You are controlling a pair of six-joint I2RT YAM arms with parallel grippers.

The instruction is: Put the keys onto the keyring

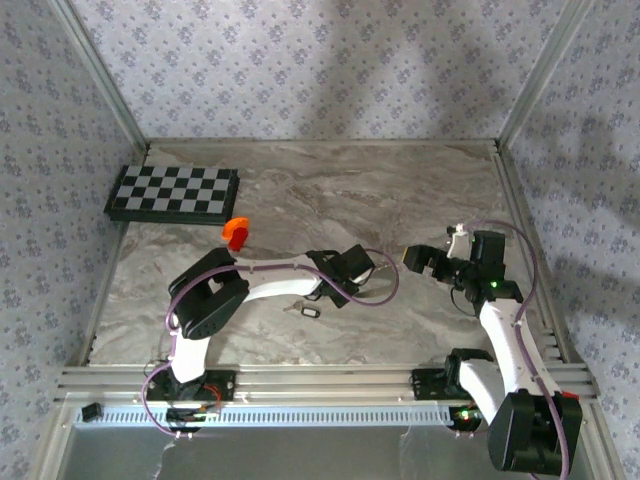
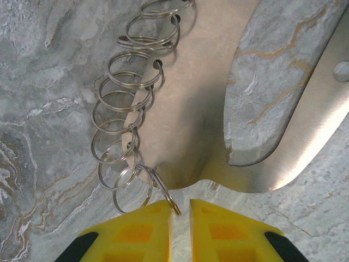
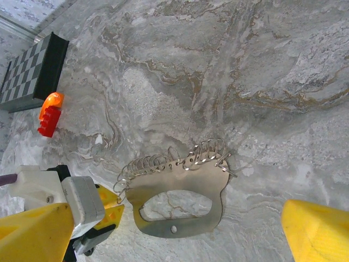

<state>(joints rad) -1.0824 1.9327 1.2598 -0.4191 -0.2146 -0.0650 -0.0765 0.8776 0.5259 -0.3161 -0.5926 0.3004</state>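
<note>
Fingertips of the left tool (image 2: 181,210) stand almost together and have yet to nip the rim of a thin silver wire split ring (image 2: 162,188). That ring ends a row threaded through a shiny steel plate with a handle cut-out (image 2: 196,109) on the grey marbled counter (image 2: 43,82). The right tool (image 3: 180,224) gapes wide above the plate, holding nothing. The tiny black-headed key (image 1: 309,312) lies loose near the left wrist. A shallow pinch could let the wire slip, and any pull would likely drag the unpinned plate.
</note>
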